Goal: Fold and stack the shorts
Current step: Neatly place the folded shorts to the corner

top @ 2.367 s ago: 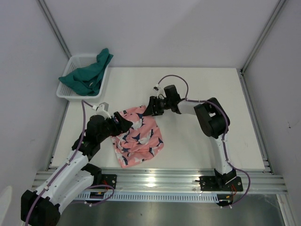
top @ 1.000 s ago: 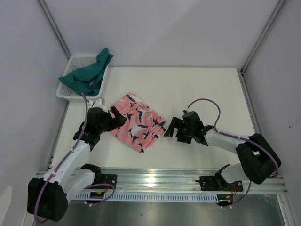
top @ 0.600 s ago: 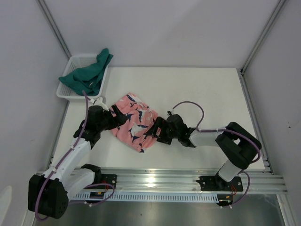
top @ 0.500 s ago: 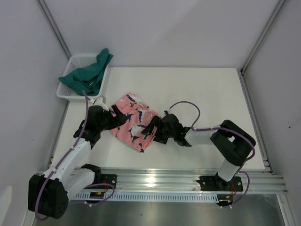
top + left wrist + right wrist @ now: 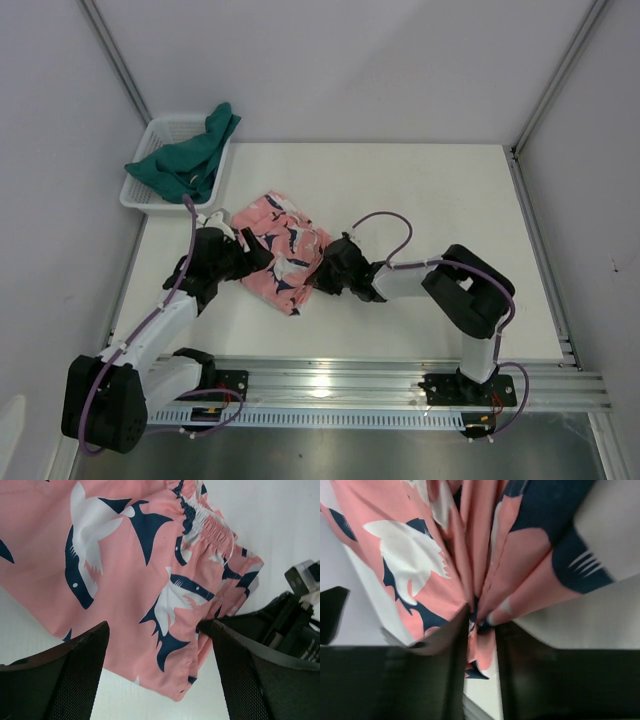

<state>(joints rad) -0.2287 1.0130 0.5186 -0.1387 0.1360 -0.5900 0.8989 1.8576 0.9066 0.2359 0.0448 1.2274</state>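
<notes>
salmon shark-print shorts (image 5: 277,250), edge inside right gripper (image 5: 320,279)

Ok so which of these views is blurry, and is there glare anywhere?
Right wrist view: blurred, the salmon-pink shark-print fabric shorts smeared and the right end effector soft-edged; left wrist view: print sharp, the black left end effector in the foreground slightly soft; top view: crisp and evenly lit, with one bright glare patch on the aluminium rail at the near edge.

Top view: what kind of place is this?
Likely a robot practice booth: bare grey walls, a left arm and right arm bolted to a metal rail, plus pink shorts and a basket.
</notes>
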